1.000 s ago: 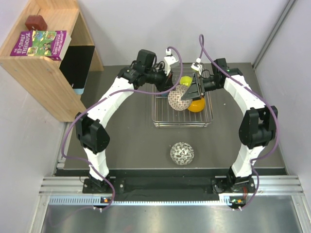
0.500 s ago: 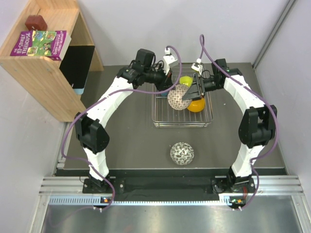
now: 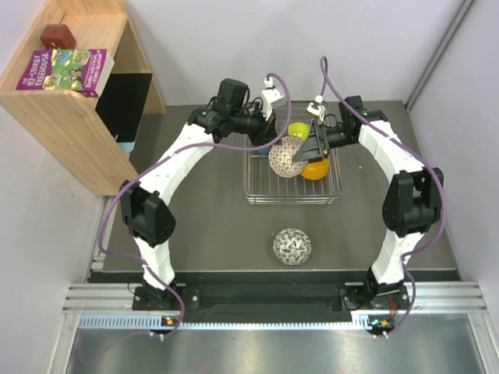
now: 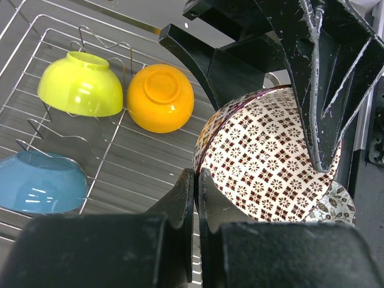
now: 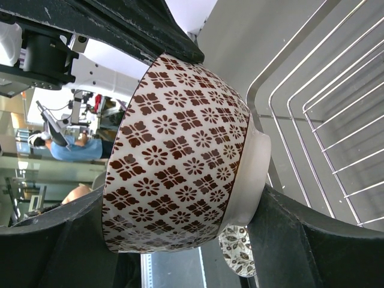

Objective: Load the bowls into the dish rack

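Between the fingers of the right pincer sits the white bowl with brown lattice, turned on its side with its rim against one finger and its white foot against the other, so this pincer is clamped across it. At the bowl's far edge the left pincer has its fingers pressed together on the rim, and the two hold the bowl above the dish rack. Below and beyond the left pincer, inside the rack, lie the yellow-green bowl, the orange bowl and the blue bowl, none touching either pincer.
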Controlling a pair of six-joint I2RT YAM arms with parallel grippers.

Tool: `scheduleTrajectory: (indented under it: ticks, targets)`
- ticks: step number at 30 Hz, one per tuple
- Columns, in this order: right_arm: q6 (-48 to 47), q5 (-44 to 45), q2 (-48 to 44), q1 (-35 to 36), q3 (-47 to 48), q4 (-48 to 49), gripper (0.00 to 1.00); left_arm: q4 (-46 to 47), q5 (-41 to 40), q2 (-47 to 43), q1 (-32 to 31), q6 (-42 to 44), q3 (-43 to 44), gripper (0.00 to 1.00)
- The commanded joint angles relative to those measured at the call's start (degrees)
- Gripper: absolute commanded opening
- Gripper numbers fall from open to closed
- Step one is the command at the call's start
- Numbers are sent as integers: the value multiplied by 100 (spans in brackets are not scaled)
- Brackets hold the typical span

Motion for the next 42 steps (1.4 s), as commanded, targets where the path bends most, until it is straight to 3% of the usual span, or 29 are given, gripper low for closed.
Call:
scheduleTrajectory:
  ticks: [1, 5, 9, 13, 19, 24, 26, 38, 42]
  targets:
    - [-230, -805, -96, 108, 93, 86, 18, 419, 176, -91, -30, -90, 48, 5]
    - [-195, -577, -61, 108, 93, 113, 14, 375, 220, -74, -22, -55, 48, 8]
    - [-116, -357, -61, 108, 84, 174, 12, 384, 255, -56, -30, -64, 57, 25]
    - [-2, -163, -61, 117, 66, 279, 7, 323, 422, -47, -30, -38, 75, 52]
    - [78, -5, -52, 108, 40, 350, 0, 287, 449, -21, -30, -29, 101, 60]
    - [218, 215, -79, 108, -57, 525, 0, 436, 80, -4, -22, -195, 110, 81]
    - [288, 338, -96, 108, -92, 570, 0, 507, -78, -4, 5, -344, 110, 98]
    - [464, 1058, -96, 108, -48, 693, 0, 1113, -26, -276, 681, -1206, -118, 99]
    - [456, 1357, 17, 108, 92, 631, 0, 859, -26, -372, 892, -1066, -154, 99]
